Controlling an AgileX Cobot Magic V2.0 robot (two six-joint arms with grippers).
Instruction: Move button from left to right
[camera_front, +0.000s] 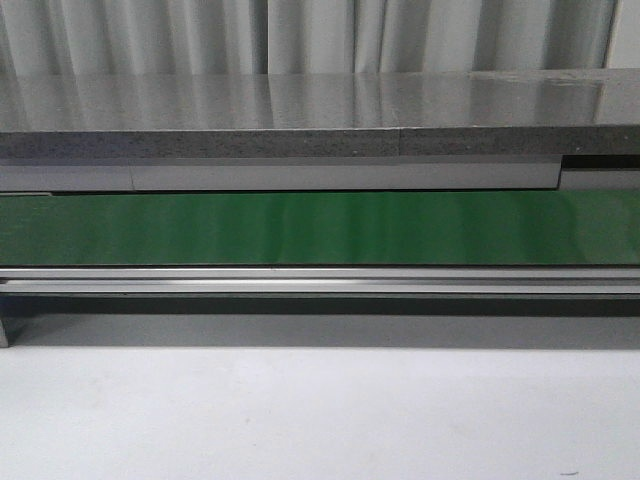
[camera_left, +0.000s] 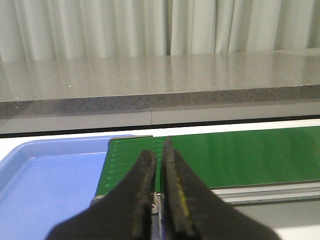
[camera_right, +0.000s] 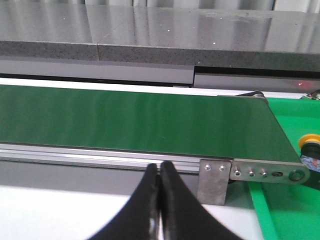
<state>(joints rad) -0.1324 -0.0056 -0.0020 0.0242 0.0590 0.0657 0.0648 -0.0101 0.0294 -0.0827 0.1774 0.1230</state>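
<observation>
A button (camera_right: 310, 146) with a yellow cap on a black body lies in the green tray (camera_right: 286, 210) past the belt's right end, cut off by the edge of the right wrist view. My right gripper (camera_right: 159, 166) is shut and empty, in front of the conveyor rail and well to the left of the button. In front of the belt's left end, my left gripper (camera_left: 159, 150) is shut with nothing held. No button shows in the blue tray (camera_left: 45, 185) beside it. Neither gripper appears in the front view.
A green conveyor belt (camera_front: 320, 228) runs left to right, with an aluminium rail (camera_front: 320, 280) along its near side. Behind it stands a grey stone-look counter (camera_front: 300, 110) with curtains beyond. A metal bracket (camera_right: 215, 180) hangs at the belt's right end. White tabletop (camera_front: 320, 420) lies in front.
</observation>
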